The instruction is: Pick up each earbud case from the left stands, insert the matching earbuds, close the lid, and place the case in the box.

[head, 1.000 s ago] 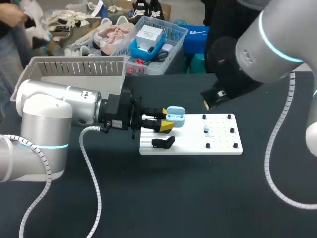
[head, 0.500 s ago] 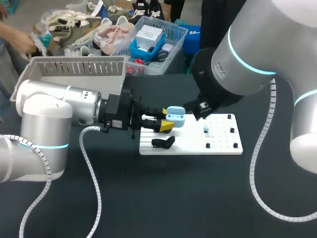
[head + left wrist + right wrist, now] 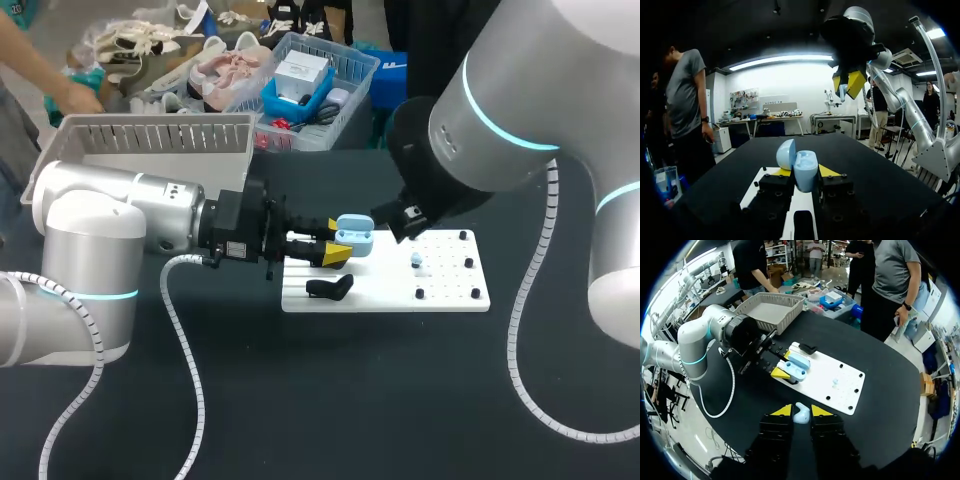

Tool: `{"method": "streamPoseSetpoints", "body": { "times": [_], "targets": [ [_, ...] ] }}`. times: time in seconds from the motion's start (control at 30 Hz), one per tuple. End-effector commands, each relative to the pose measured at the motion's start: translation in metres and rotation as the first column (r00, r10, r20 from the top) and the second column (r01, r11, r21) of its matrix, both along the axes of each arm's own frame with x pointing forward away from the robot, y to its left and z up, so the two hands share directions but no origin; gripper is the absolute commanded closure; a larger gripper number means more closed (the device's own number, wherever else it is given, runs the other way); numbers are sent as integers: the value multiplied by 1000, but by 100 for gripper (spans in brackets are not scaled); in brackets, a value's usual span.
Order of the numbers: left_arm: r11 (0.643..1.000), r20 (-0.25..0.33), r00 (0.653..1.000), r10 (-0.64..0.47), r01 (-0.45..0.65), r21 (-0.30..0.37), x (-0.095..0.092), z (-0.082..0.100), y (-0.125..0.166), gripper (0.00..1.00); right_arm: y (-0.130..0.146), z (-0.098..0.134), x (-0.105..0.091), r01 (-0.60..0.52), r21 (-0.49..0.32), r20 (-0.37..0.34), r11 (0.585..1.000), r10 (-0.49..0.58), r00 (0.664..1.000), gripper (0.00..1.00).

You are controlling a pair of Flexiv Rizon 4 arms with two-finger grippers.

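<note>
— Pale blue plastic in both claws. The left claw (image 3: 800,176) is clamped on the case (image 3: 805,167), 1 yellow tip on each side, with the lid swung up. Why hold it that way?

— So the open mouth faces up and gives the other arm a steady target, I'd judge. The case is off its stand, over the left end of the white board (image 3: 450,295).

— And the right claw (image 3: 801,410)?

— Narrow, pinching 1 earbud (image 3: 801,416) between its tips. It hangs above the board, near the case but apart from it, so the insertion is not yet done.

— Anything further out?

— 1 other earbud (image 3: 417,262) lies among the board's pegs, probably the 2nd for this case. A black piece (image 3: 330,288) rests on the board just beside the left claw. The grey box (image 3: 150,140) stands behind the left arm, so the drop-off should be a short swing.
</note>
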State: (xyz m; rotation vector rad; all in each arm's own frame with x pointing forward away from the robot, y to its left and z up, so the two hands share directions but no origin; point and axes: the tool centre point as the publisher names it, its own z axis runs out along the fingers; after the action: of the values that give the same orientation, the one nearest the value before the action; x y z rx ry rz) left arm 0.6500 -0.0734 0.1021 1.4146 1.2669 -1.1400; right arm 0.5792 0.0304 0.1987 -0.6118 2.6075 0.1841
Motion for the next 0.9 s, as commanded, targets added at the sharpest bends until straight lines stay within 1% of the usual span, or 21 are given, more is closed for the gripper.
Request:
{"method": "streamPoseSetpoints", "body": {
  "times": [0.03,0.13,0.2,0.27,0.4,0.6,0.9],
  "targets": [
    [1000,2,1000,5,-5,0,-1,0,0,100,4,8,1,14,29,-23,999,-13,1000,100],
    [1000,2,1000,5,-5,0,-1,0,0,100,4,18,0,35,62,-23,997,-34,999,100],
    [1000,2,1000,5,-5,0,-1,0,0,100,2,24,-1,47,72,-9,996,-46,999,100],
    [1000,2,1000,5,-5,0,-1,0,0,100,1,28,-3,59,82,-20,995,-58,998,100],
    [1000,2,1000,5,-5,0,-1,0,0,100,0,32,-7,74,21,-64,997,-73,995,100],
    [1000,2,1000,5,-5,0,-1,0,0,100,8,35,-8,114,-25,-118,993,-116,986,100],
    [1000,2,1000,5,-5,0,-1,0,0,100,31,20,0,169,-93,-210,981,-186,960,100]
  ]
}}
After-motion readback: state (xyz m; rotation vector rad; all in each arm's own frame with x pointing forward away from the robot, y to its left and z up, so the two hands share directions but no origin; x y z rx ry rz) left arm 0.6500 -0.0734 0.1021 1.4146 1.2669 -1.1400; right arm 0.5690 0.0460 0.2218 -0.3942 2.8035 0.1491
